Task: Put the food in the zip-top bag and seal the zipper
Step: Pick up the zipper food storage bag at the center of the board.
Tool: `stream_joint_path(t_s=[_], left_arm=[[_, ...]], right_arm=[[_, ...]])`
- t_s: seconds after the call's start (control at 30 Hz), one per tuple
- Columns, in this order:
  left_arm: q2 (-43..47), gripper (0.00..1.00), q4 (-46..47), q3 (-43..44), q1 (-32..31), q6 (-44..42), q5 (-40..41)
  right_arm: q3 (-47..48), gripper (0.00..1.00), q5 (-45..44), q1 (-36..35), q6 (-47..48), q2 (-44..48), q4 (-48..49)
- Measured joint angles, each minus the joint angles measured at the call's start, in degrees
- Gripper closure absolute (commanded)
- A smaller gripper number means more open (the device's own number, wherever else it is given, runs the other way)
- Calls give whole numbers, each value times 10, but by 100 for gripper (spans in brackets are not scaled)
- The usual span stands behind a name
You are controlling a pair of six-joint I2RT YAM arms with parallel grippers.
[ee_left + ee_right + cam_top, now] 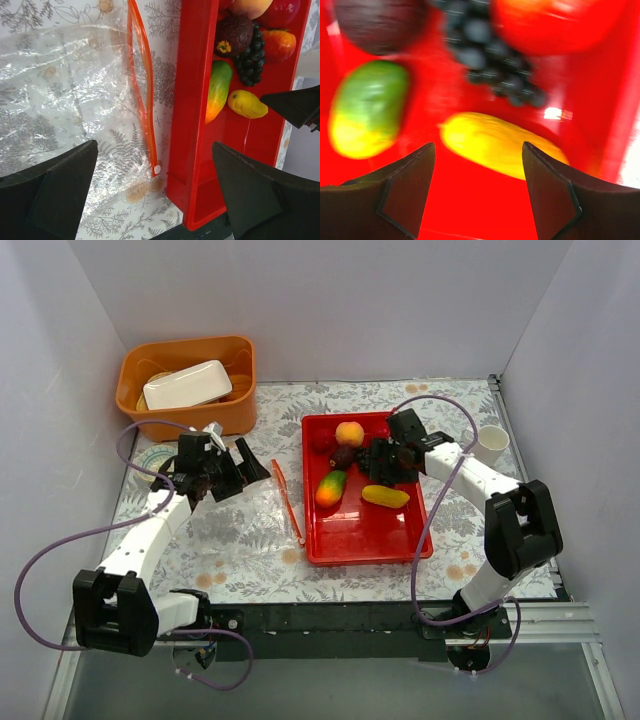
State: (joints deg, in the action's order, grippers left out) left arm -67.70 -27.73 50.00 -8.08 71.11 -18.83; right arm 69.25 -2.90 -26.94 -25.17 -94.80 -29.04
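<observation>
On the red tray (375,535) — mango (331,488), grapes (252,60), yellow piece (385,496); clear bag (65,85) flat alongside; L gripper (155,145) + R gripper (478,145) spread.

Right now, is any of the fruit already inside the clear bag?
No, the clear bag lies flat and empty beside the red tray, which holds all the fruit.

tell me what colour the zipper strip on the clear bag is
Orange-red; the zipper shows best in the left wrist view.
</observation>
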Motion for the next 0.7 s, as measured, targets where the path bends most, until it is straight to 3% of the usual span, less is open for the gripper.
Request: stream_joint_path(t_s=[0.27, 0.7], left_arm=[[-28, 2, 1, 0, -31, 5, 10], [-90, 2, 3, 8, -67, 9, 21]], right_arm=[[-39, 23, -19, 71, 30, 27, -8], [-38, 23, -15, 110, 73, 11, -9]])
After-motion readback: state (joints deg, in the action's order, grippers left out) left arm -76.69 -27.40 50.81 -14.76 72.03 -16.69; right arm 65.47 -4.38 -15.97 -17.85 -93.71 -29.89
